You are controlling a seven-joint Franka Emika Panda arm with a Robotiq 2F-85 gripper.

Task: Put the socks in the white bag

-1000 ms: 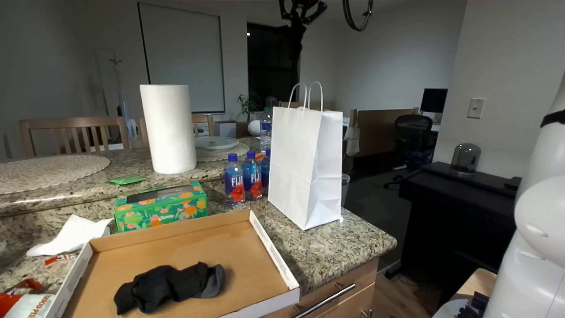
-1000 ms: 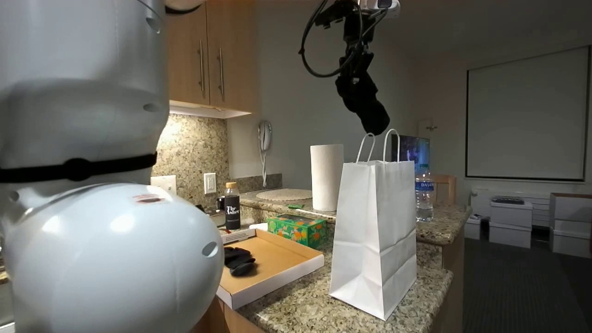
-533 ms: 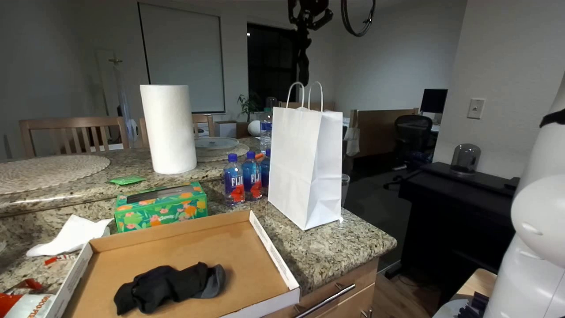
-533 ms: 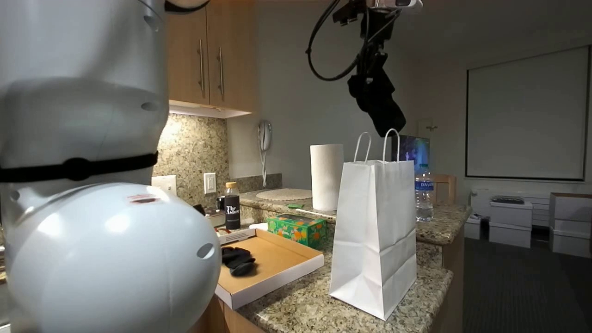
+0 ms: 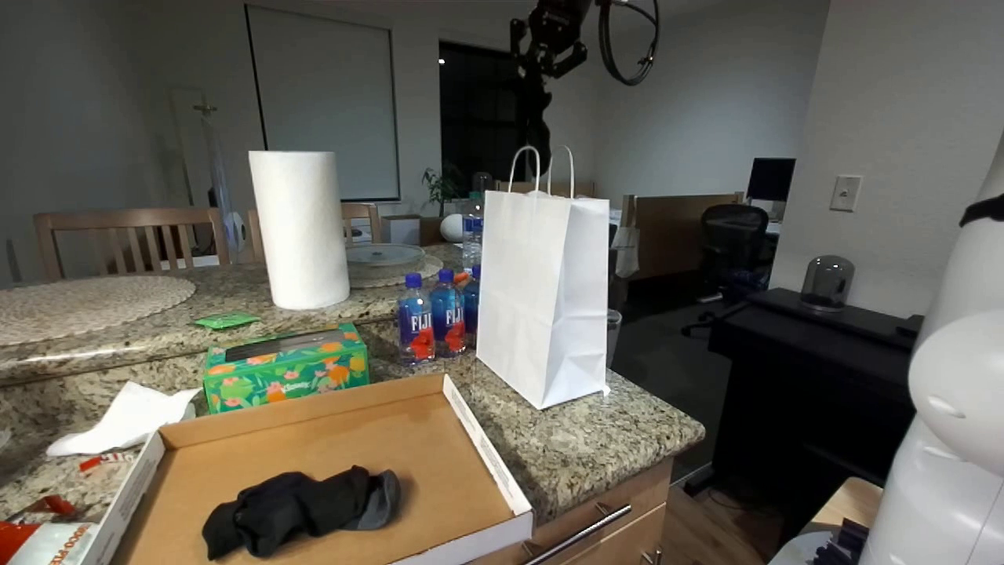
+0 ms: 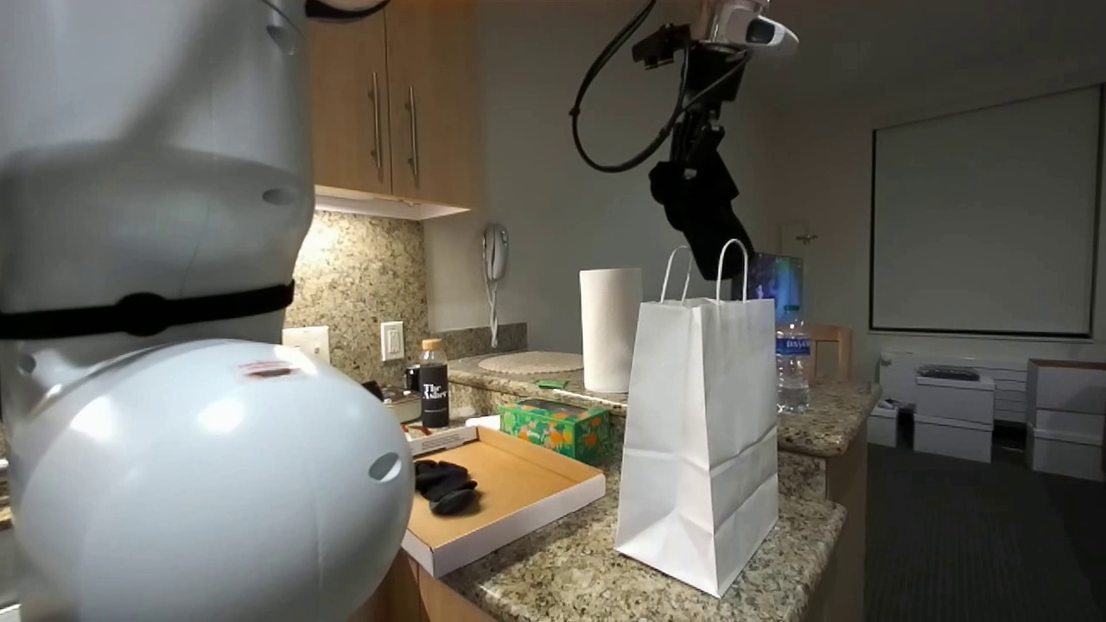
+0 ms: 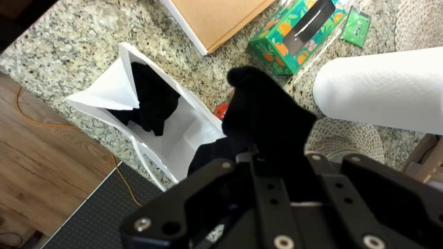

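Note:
My gripper [image 7: 278, 157] is shut on a black sock [image 7: 266, 114], which bulges out past the fingers and hides the fingertips. In both exterior views the gripper [image 5: 541, 63] is above the white bag [image 5: 518, 290], and the held sock [image 6: 704, 203] hangs down to the bag's handles, its lower end just above the rim. The white bag [image 6: 674, 449] stands upright on the counter with its mouth open. In the wrist view another black sock [image 7: 155, 100] lies inside the bag [image 7: 107, 91]. More black socks [image 5: 298, 506] lie bunched in the shallow cardboard box.
The cardboard box [image 5: 486, 463] sits beside the bag. A green tissue box [image 5: 290, 373], Fiji bottles [image 5: 416, 322] and a paper towel roll [image 5: 302, 227] stand behind. A Dasani bottle [image 6: 792, 363] is beyond the bag. The counter edge [image 5: 690, 431] is close to the bag.
My gripper and the held sock have moved down toward the bag's mouth in both exterior views. The hanging sock has swung a little. The bag handles have shifted slightly.

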